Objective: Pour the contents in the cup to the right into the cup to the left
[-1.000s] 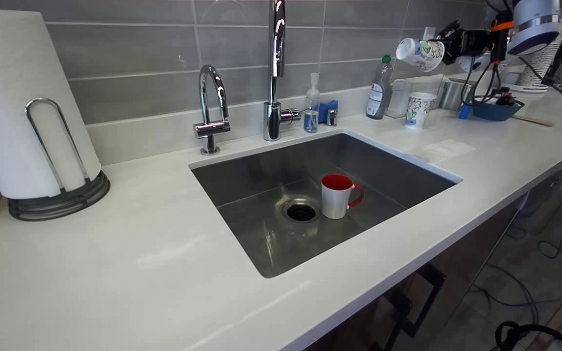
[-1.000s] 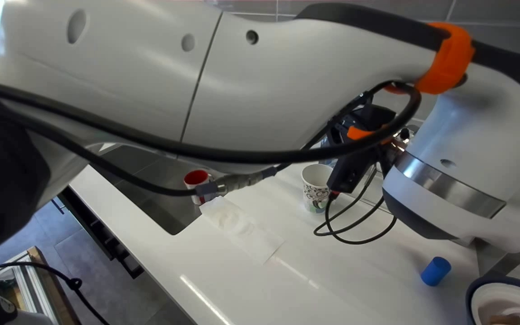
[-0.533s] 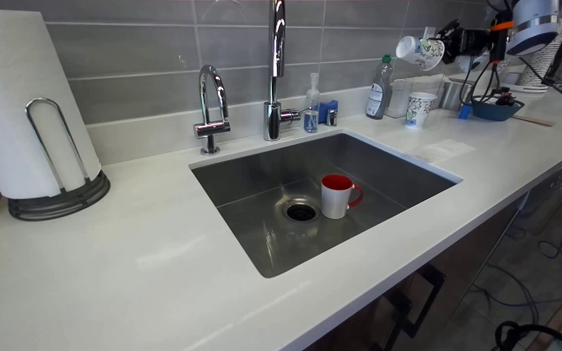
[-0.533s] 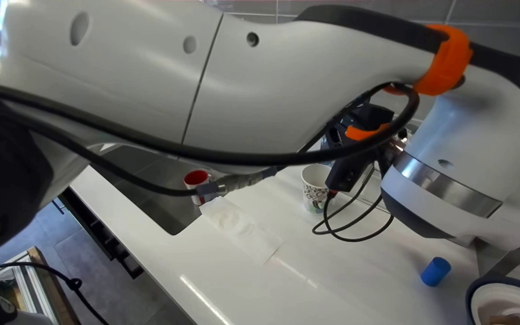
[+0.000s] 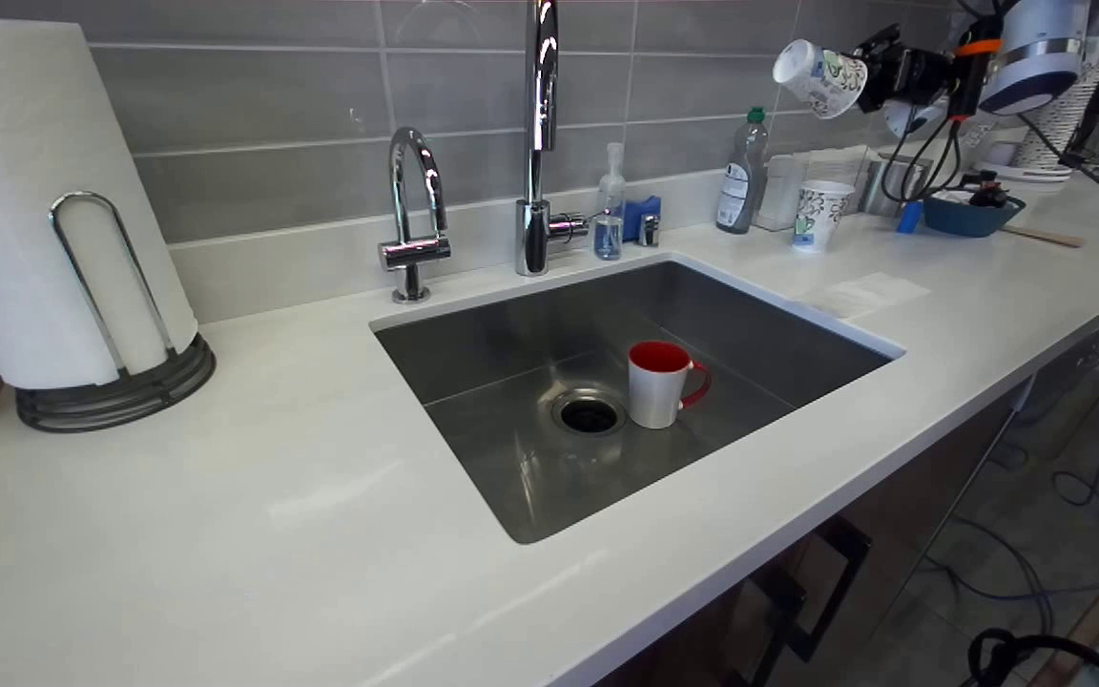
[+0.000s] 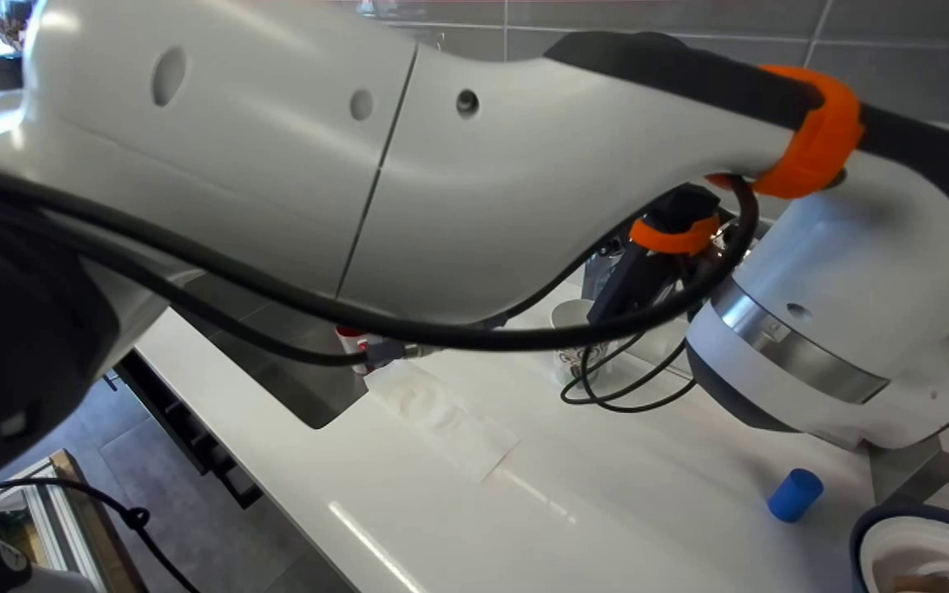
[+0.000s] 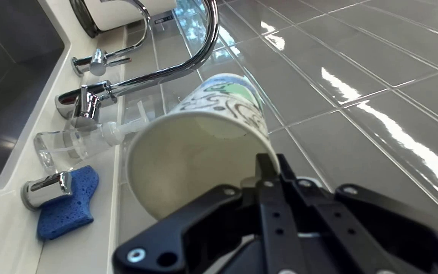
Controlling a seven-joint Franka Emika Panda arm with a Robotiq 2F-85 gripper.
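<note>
End effector [image 7: 278, 166] is narrow and pinches the rim of the tilted cup [image 7: 198, 152], whose mouth is turned to the camera in the wrist view. In an exterior view, the standing cup [image 5: 819, 218] is upright on the worktop [image 5: 225, 534], at six o'clock from the tilted cup; the green-capped bottle [image 5: 743, 174] is at ten o'clock from the standing cup.

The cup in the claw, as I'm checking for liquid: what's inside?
In the wrist view, the cup shows its pale inside, with a lighter patch near the upper rim; I cannot tell whether that is liquid. The claw hides the lower right of its mouth.
</note>
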